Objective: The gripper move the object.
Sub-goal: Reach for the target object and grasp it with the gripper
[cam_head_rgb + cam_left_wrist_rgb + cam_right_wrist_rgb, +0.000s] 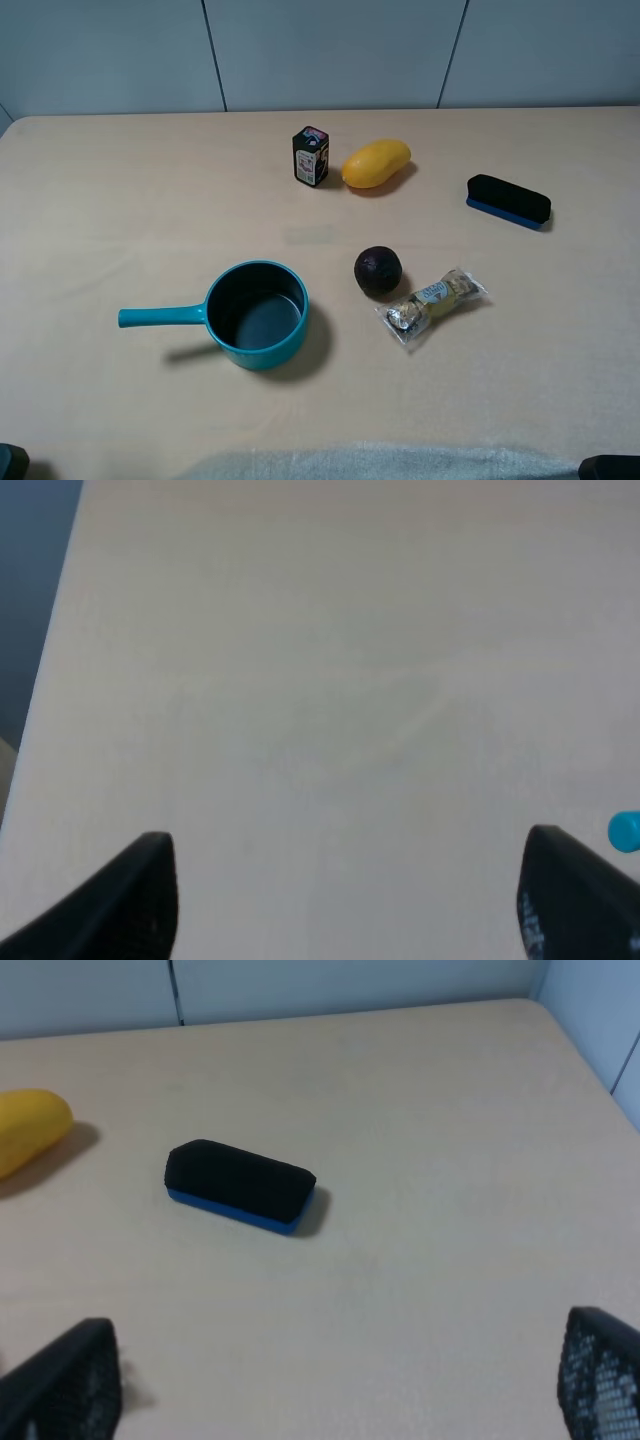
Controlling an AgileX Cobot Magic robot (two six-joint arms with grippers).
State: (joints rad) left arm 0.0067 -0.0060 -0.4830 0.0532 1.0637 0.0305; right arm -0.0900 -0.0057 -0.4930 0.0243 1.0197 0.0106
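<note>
The object is a small oblong eraser with a black felt top on a blue base (508,201), lying at the right rear of the table. In the right wrist view it (240,1186) lies ahead of my right gripper (330,1385), well apart from it. That gripper's fingers (62,1380) stand wide apart with nothing between them. My left gripper (345,905) is also open and empty over bare table. In the high view only dark bits of the arms show at the bottom corners, left (12,462) and right (608,467).
A teal saucepan (256,314) with its handle pointing left sits front centre; the handle tip (625,831) shows in the left wrist view. A dark round fruit (378,271), a wrapped sweets packet (432,303), a yellow mango (376,163) and a small black upright box (311,155) stand mid-table.
</note>
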